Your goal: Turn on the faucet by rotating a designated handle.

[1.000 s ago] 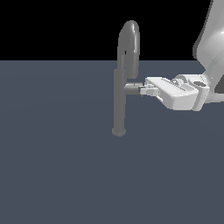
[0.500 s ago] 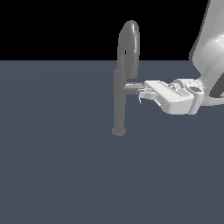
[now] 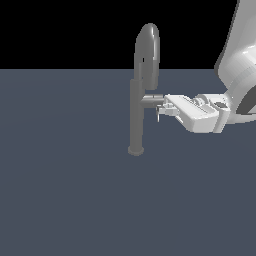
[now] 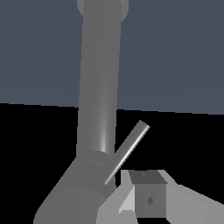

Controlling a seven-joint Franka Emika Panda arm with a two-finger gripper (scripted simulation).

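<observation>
Faucet (image 3: 136, 115) stands mid-floor (image 3: 65, 190), its handle (image 3: 151, 99) a stub at 3 o'clock from the column, below the spout (image 3: 148, 55). The gripper (image 3: 161, 107) sits at the stub's tip, touching or nearly so; whether its jaws are wide, narrow or holding, I cannot tell. The wrist view shows one fingertip (image 4: 148, 199) just beside a thin lever (image 4: 127, 152). Likely risk: so shallow a purchase could slip off during rotation, or push the stub without turning it.

The white arm reaches in horizontally, its tool (image 3: 161, 109) pointing sideways, fingers' spacing unclear.
</observation>
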